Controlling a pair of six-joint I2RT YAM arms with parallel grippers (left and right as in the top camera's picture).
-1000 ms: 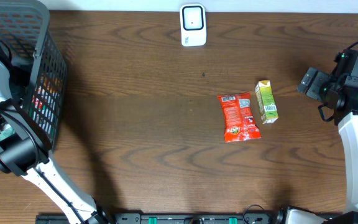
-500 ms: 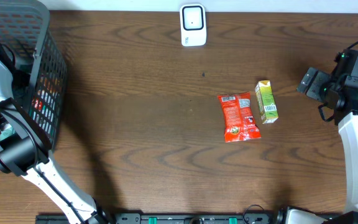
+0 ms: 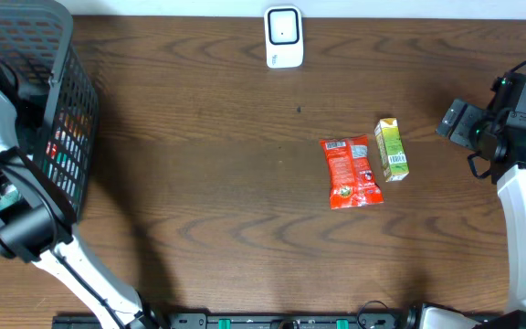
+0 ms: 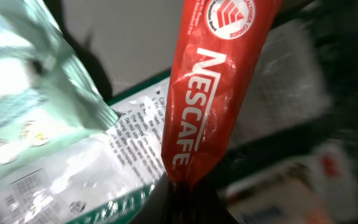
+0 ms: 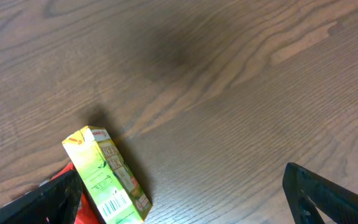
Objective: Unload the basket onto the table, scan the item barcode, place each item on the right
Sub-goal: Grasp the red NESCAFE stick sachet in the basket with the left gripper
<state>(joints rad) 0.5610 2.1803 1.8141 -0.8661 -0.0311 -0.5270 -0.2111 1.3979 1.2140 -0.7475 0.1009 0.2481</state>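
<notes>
Within the basket point(image 3: 73, 91) — Nescafé sachet point(image 4: 211, 93) pinched by left end effector point(image 4: 188, 196).

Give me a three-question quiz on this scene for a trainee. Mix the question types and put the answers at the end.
1. True or false: the green carton lies inside the basket.
2. What is the left gripper shut on? A) a red Nescafe sachet B) the green carton C) nothing
3. Fill the gap: the right gripper hangs over the table with its jaws ____.
Key: 1 false, it lies on the table beside the red packet; 2 A; 3 open.
</notes>
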